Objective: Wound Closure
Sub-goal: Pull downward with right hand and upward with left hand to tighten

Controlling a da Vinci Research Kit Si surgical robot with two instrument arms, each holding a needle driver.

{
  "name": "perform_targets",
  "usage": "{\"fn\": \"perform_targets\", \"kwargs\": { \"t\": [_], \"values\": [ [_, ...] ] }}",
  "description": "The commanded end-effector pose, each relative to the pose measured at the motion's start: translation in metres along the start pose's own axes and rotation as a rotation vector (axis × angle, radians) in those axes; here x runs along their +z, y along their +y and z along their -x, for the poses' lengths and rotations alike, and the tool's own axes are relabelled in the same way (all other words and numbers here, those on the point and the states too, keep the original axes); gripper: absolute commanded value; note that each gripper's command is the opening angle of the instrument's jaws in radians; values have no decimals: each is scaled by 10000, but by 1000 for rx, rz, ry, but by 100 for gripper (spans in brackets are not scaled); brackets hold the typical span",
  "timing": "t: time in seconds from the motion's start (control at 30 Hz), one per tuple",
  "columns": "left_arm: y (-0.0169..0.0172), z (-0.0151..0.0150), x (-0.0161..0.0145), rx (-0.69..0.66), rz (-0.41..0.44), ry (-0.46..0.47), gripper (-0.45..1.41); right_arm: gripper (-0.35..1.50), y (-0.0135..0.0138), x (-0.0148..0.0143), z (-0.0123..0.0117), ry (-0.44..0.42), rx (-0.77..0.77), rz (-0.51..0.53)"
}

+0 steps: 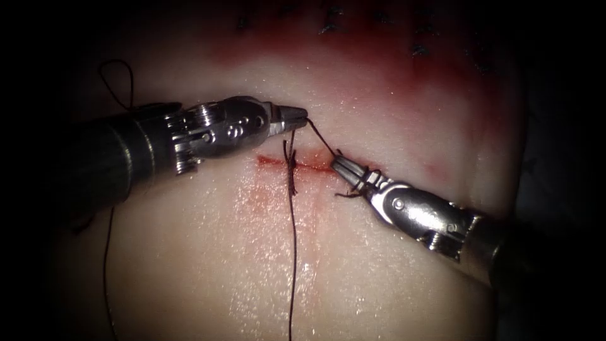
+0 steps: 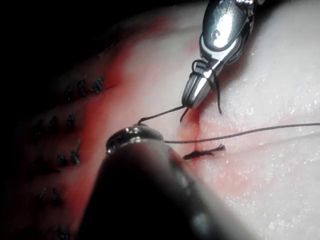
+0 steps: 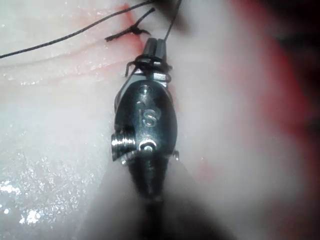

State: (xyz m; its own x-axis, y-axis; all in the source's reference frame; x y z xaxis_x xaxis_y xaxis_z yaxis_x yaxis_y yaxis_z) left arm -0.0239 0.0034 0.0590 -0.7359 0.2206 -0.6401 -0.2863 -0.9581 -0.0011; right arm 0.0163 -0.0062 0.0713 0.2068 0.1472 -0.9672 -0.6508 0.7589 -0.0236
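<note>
The cut (image 1: 312,165) is a short red line across the tissue (image 1: 208,265). My left tool (image 1: 302,115) comes in from the left above the cut, jaws shut on the dark thread (image 1: 320,139). That strand slants down to my right tool (image 1: 334,161) at the cut's right end. There it is wound in loops (image 1: 361,180) around the closed jaws, as also shows in the left wrist view (image 2: 204,70) and the right wrist view (image 3: 148,62). A stitch (image 1: 290,163) crosses the cut, with a frayed short end (image 2: 205,152) beside it.
A long thread (image 1: 292,265) runs from my left tool past the stitch toward the near edge. Another strand (image 1: 107,252) trails under the left shaft, with a loop (image 1: 120,82) behind it. Several older dark stitches (image 1: 329,20) sit in a red-stained band at the far side.
</note>
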Motion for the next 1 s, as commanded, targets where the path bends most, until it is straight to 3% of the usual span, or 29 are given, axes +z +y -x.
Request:
{"fn": "perform_targets", "kwargs": {
  "t": [0.03,0.47,0.67,1.0],
  "values": [
    [-12,-7,5,6,-12,2,-35,-35,-9,3,10,-4,-12,-7],
    [-84,-17,-1,3,-57,-1,-35,-35,-37,-20,21,-43,-117,-27],
    [-126,-15,7,-6,-113,1,-35,-35,-40,-23,9,-47,-109,-30],
    [-160,1,32,3,-165,-1,-35,-35,-35,-15,-20,-43,-105,-57]
  ]
}}
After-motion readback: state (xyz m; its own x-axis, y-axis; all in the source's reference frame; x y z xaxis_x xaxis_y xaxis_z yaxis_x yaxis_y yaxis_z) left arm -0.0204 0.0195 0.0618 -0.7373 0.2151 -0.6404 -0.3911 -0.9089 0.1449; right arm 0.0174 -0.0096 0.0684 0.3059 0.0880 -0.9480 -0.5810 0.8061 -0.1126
